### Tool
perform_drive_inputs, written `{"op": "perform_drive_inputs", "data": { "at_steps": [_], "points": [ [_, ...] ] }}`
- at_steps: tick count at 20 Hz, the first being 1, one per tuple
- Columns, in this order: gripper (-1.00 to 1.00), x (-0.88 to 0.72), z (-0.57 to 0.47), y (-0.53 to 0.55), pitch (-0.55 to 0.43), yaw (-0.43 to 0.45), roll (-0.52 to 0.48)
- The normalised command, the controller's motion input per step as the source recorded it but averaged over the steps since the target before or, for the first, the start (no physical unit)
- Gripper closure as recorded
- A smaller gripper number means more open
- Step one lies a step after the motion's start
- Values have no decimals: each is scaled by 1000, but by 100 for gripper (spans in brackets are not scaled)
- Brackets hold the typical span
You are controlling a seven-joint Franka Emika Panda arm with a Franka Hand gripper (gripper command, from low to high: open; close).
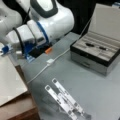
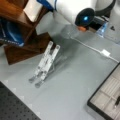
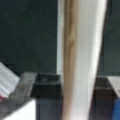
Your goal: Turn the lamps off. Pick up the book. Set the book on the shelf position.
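The book (image 1: 10, 82) is a pale flat slab at a front view's left, lying tilted over the reddish-brown shelf position (image 1: 22, 110). My gripper (image 1: 5, 51) is at the book's upper edge, under the white arm, and looks shut on it. In a front view the book (image 2: 32, 10) shows at the top left, resting on the dark wooden shelf position (image 2: 17, 53). The wrist view is filled by the book's edge (image 3: 82, 62), a tan and white band running top to bottom. Dark fingers show there. The lamps are out of view.
A silver perforated stand (image 1: 66, 101) (image 2: 45, 63) lies on the grey table. An open black-and-silver case (image 1: 97, 52) (image 2: 107, 97) sits at the right. A white cable with an inline switch (image 1: 50, 61) (image 2: 105, 52) crosses the table. A black perforated board (image 2: 12, 107) fills one corner.
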Motion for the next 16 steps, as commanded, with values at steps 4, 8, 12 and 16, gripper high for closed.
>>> {"op": "perform_drive_inputs", "data": {
  "at_steps": [4, 8, 12, 16],
  "points": [
    [-100, 328, -108, 7, -66, -348, 82],
    [-100, 338, -134, 20, -98, -359, 88],
    [-100, 357, -125, 46, -101, -374, 89],
    [-100, 376, -85, 119, -83, -376, 92]
  ]
}}
